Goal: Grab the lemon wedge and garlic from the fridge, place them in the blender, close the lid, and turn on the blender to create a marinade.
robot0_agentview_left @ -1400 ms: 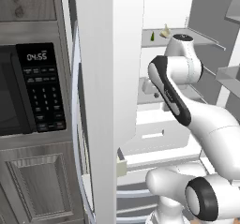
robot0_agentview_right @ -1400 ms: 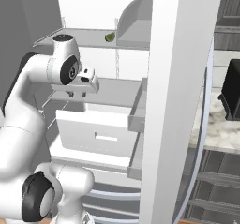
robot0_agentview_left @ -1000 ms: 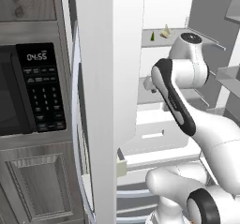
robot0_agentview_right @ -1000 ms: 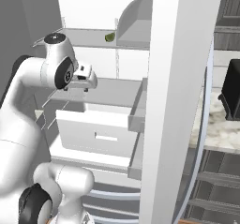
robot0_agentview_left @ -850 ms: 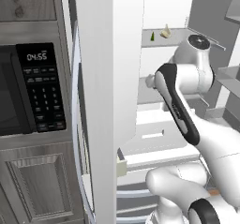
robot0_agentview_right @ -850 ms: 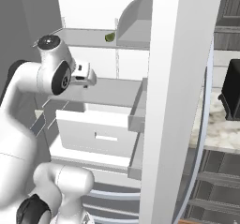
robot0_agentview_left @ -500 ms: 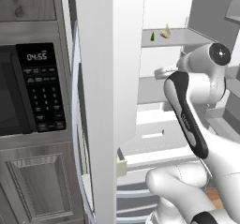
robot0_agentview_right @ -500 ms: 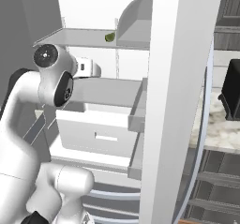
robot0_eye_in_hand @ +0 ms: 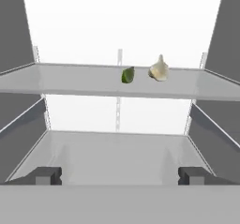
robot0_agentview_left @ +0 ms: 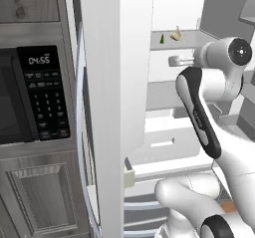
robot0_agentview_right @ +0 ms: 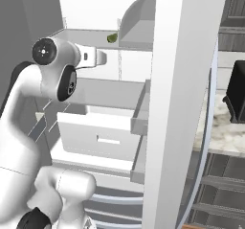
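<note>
From the left base view I had the fridge [robot0_agentview_left: 164, 90] open ahead of me, its door edge standing between the microwave [robot0_agentview_left: 30, 95] and the shelves. The arm reached in from the lower right at the level of the middle shelf. On the upper shelf [robot0_agentview_left: 187, 39] sat the garlic [robot0_agentview_left: 176, 33], pale and pointed, with the lemon wedge [robot0_agentview_left: 162, 40] just beside it, a small green sliver there, though too small for me to be sure of its shape.

From the right base view I saw the wrist pointing into the fridge below that same shelf, and the lemon wedge showed as a green speck near the shelf's back. A dark appliance [robot0_agentview_right: 236, 91] stood on the counter past the door; I could not tell what it was.

In the hand view the gripper [robot0_eye_in_hand: 120, 175] stood wide, both fingertips far apart and nothing between them. The two items lay above the line of the fingers, well apart from them.

I judged this the approach to the first pick, nothing fetched yet. The next move called for raising the hand to shelf height, centring on one item, then easing forward before closing.
</note>
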Controlling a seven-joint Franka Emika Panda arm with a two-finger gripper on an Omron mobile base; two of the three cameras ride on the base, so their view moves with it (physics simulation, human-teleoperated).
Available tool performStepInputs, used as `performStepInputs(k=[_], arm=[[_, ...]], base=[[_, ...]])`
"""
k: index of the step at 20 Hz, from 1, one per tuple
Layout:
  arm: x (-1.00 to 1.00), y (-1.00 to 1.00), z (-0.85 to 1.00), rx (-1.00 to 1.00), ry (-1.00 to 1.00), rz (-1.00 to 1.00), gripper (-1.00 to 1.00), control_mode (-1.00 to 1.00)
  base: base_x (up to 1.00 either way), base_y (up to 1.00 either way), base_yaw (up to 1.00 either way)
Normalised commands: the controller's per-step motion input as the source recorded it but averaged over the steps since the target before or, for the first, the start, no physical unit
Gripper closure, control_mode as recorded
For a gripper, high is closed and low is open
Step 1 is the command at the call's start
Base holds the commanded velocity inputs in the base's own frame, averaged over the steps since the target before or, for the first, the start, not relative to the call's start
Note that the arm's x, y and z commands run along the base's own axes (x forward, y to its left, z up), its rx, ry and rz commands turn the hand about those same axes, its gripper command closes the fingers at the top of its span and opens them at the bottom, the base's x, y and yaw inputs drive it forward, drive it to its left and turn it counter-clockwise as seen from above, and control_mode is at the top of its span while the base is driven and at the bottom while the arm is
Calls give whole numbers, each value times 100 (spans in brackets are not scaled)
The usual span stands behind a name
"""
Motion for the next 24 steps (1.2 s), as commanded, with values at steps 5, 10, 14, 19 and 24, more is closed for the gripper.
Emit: performStepInputs(k=[5, 10, 14, 19, 24], arm=[[39, 0, 33, 1, 4, -9, -100, -100], [37, -4, 1, 4, 6, -4, -100, -100], [28, 0, 0, 0, 4, 0, -100, -100], [44, 0, -4, 1, 3, 0, -100, -100], [44, 0, -15, 4, 0, 0, -100, -100]], base=[[0, 0, 0], [0, 0, 0], [0, 0, 0], [0, 0, 0], [0, 0, 0]])
